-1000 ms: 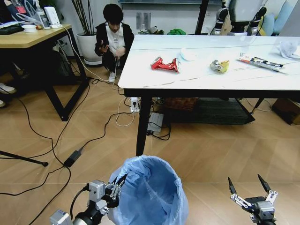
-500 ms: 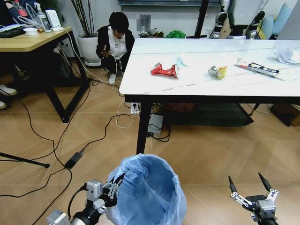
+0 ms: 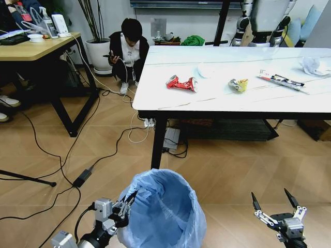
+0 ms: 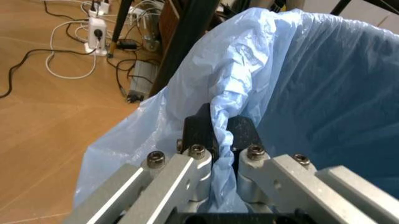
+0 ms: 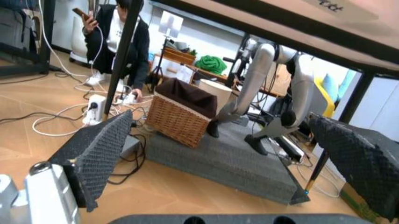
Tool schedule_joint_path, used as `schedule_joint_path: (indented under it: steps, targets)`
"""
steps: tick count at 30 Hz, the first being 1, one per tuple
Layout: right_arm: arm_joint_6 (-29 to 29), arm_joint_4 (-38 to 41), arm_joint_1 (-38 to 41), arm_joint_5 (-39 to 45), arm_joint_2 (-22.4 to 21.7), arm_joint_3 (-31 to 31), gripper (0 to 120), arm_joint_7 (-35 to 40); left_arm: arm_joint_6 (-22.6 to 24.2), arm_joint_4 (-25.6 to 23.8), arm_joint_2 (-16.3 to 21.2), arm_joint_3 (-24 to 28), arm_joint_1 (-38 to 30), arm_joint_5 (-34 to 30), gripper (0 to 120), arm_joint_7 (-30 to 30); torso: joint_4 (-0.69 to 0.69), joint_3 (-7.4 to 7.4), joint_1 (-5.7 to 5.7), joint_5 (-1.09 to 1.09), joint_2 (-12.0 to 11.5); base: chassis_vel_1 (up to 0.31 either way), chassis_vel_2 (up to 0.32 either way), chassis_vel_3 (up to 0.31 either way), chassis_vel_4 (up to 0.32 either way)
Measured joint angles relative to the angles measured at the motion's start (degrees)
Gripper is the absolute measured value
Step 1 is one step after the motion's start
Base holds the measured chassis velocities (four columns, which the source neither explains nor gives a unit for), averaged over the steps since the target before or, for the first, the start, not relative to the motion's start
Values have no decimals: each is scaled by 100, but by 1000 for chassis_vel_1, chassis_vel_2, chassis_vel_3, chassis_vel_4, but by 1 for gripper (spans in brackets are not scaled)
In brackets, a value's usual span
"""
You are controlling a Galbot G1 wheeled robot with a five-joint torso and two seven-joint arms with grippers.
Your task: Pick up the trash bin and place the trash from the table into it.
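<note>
the whole head view has slid since a second ago: the table (image 3: 155, 103) sits a little lower in frame, less floor shows in front of it. we read that as the camera moving with the robot, not the litter shifting. the bin (image 3: 164, 212) and both arms keep the same place low in the frame, so the bin is travelling with us.

meaning for the task: we judge the pick-up done and the approach under way; nothing from the table is in the bin yet.

left gripper (image 4: 218, 133) is clamped on the bin's left rim, pads (image 4: 198, 128) pinching a fold of the blue bag, arm low at our left, reaching forward. the bin hangs or rests just ahead of us, near the table's front left leg but clear of it (we cannot tell if it touches the floor).

right gripper (image 3: 276, 204) waits low at our right, fingers spread wide, holding nothing, well apart from the bin.

trash on the table: red can (image 3: 181, 82) near the left end, yellow wrapper (image 3: 238, 85) mid-table, long wrapper (image 3: 281, 80) and tissue (image 3: 312, 65) toward the right, white lid (image 3: 207, 69) behind the can.
</note>
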Motion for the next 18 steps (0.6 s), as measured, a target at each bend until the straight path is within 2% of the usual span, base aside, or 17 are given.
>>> schedule_joint_path:
  steps: [18]
  targets:
    - [-49, 79, -10, 30, -47, 20, 100, 48, 16, -5, -46, -67, 16, -23, 0, -41, 0, 270, 147, 0, 417, 0, 0, 0, 0]
